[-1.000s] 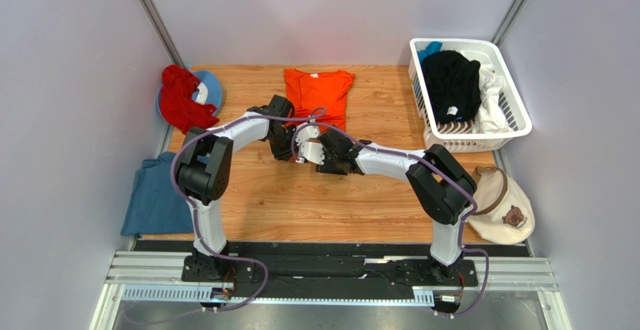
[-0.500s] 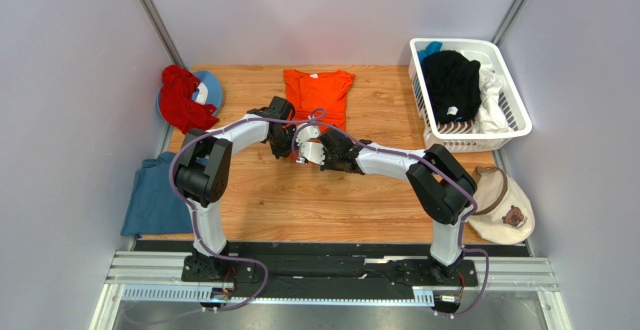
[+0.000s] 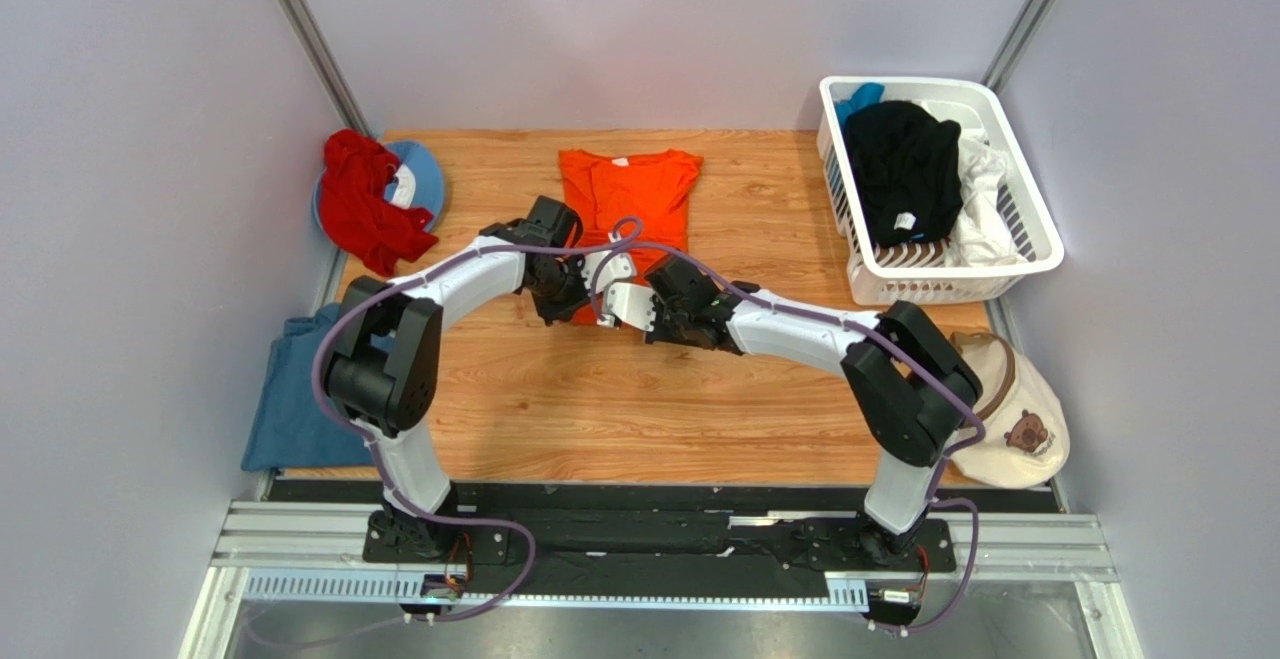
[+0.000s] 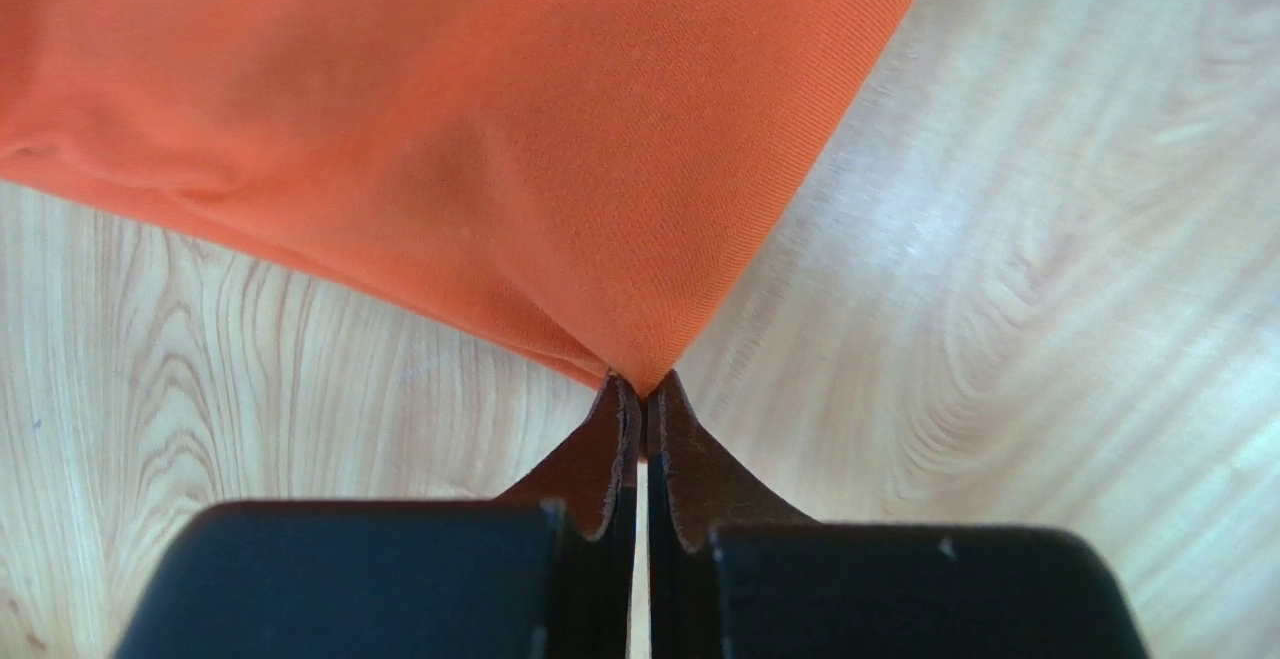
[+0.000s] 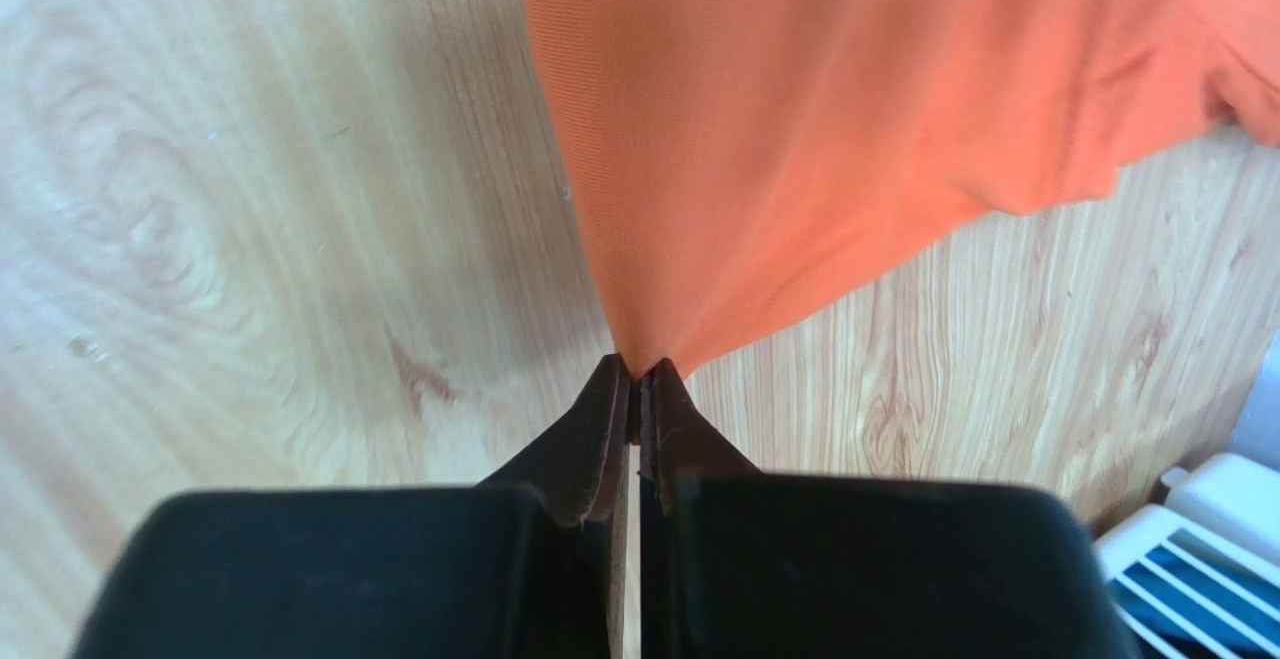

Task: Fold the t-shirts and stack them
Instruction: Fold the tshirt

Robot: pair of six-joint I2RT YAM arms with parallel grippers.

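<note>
Change: left end effector (image 4: 643, 389) and right end effector (image 5: 633, 371), apart a second ago, now clamped on near hem corners of bright orange soft cloth t-shirt (image 3: 631, 194) | Location: spread on wooden counter (image 3: 631, 404), centre-back | Meaning: grasp looks secured; pull toward the counter's front likely next.

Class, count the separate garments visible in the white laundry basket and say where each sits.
3. A black garment is heaped in the middle, a white garment lies along the right side, and a teal garment peeks out at the far-left corner. More may be buried underneath.
</note>
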